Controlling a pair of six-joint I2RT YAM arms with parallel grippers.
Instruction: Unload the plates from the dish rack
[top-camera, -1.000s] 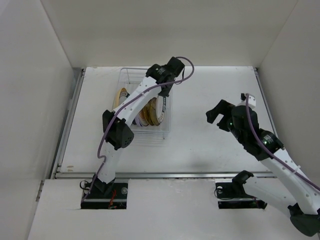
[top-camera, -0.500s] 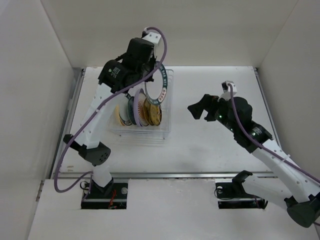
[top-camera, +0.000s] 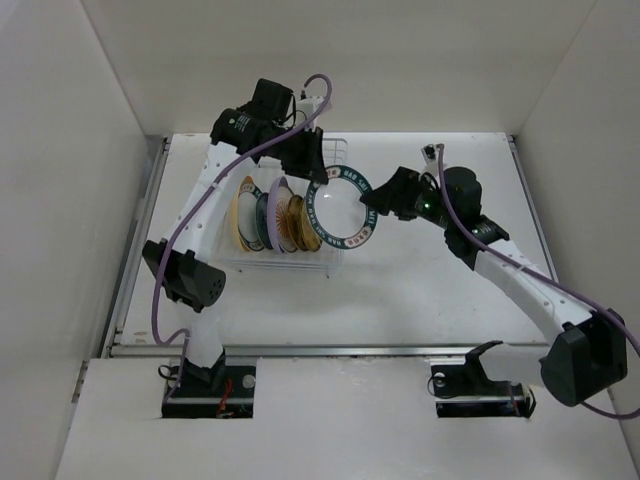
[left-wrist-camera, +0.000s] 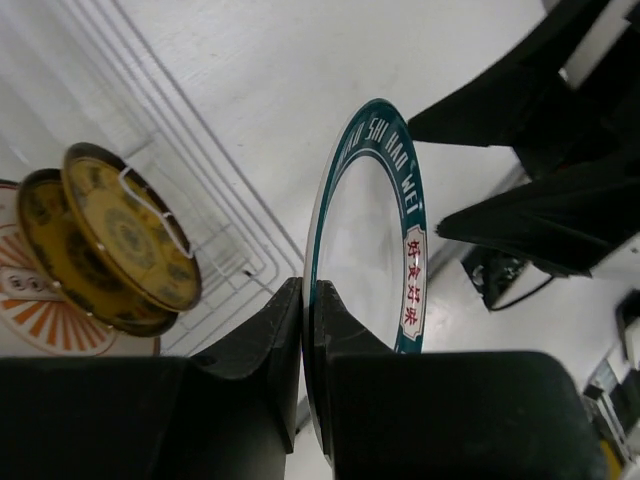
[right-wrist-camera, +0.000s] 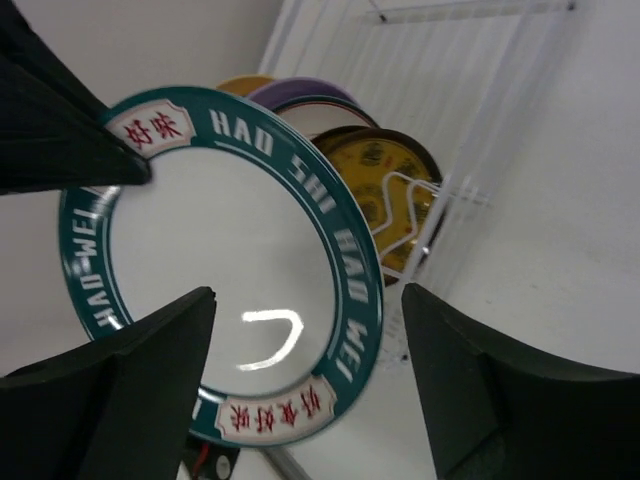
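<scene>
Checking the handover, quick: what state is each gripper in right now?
Left gripper: shut on the green-rimmed plate.
Right gripper: open, holding nothing.

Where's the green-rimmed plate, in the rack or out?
Out. The left gripper, shut on the plate, holds it in the air, clear of the rack; the right gripper is open.

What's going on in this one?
The left tool is clamped on the edge of the green-rimmed plate, holding it lifted out at the right side of the dish rack. The right tool is open, with a finger on either side of that plate, apparently ready to take it. Several other plates stand in the rack.
</scene>
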